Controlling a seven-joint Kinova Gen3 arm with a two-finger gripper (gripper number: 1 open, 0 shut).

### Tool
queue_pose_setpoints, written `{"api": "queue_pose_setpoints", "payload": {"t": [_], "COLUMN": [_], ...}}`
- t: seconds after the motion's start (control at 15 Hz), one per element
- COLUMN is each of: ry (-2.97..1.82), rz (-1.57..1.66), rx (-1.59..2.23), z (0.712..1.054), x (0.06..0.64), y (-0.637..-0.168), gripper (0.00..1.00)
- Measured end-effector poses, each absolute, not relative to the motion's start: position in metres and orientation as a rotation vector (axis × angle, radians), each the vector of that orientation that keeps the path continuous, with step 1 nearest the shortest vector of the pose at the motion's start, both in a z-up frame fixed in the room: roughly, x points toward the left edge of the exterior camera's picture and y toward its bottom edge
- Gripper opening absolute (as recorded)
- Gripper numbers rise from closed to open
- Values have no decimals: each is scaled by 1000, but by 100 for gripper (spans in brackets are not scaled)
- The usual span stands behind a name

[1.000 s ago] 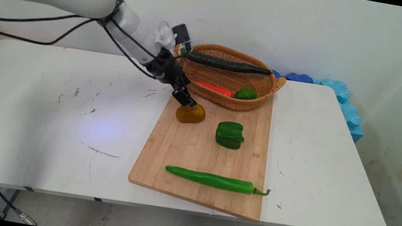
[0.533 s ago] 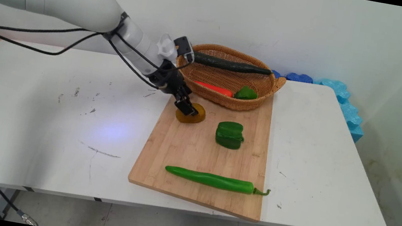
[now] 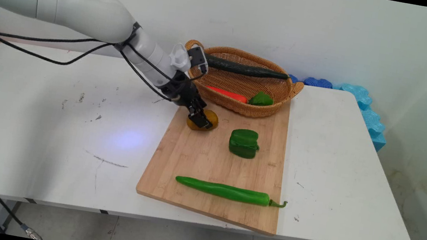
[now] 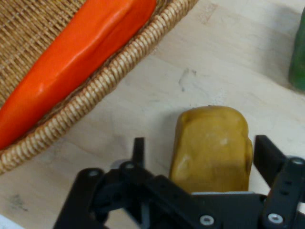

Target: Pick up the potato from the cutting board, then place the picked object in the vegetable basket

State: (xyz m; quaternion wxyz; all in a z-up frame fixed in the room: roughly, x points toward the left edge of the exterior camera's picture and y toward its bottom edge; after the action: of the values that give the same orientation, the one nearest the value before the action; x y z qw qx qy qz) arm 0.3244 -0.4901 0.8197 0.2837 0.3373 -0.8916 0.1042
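A yellow-brown potato [image 3: 212, 118] [image 4: 212, 148] lies on the far left part of a wooden cutting board [image 3: 211, 166] [image 4: 228, 62]. My gripper [image 3: 201, 121] [image 4: 204, 155] is open and lowered over it, one finger on each side. In the hand view the right finger sits close to the potato and the left finger [image 4: 138, 151] stands a little apart from it. A green bell pepper [image 3: 244, 143] [image 4: 299, 57] rests on the board to the potato's right. A long green chili [image 3: 228, 191] lies along the board's near edge.
A wicker basket [image 3: 236, 108] [image 4: 114, 71] stands at the board's far end, just behind the potato, holding an orange-red carrot [image 3: 228, 93] [image 4: 76, 52], a dark cucumber [image 3: 246, 69] and a small green pepper [image 3: 261, 99]. Blue foam [image 3: 367, 113] lines the back right of the white table [image 3: 49, 112].
The arm has reached forward and down, bringing the gripper from above the potato's far left edge to around the potato. Nothing on the board has moved.
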Motion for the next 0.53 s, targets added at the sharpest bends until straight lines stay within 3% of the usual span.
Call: {"api": "queue_pose_setpoints", "payload": {"t": [0.07,0.53], "ry": [-2388,-2404], "rz": [277,261], "rx": [899,861], "z": [818,814], "x": [324,324], "y": [-490,-488], "gripper": [0,0]}}
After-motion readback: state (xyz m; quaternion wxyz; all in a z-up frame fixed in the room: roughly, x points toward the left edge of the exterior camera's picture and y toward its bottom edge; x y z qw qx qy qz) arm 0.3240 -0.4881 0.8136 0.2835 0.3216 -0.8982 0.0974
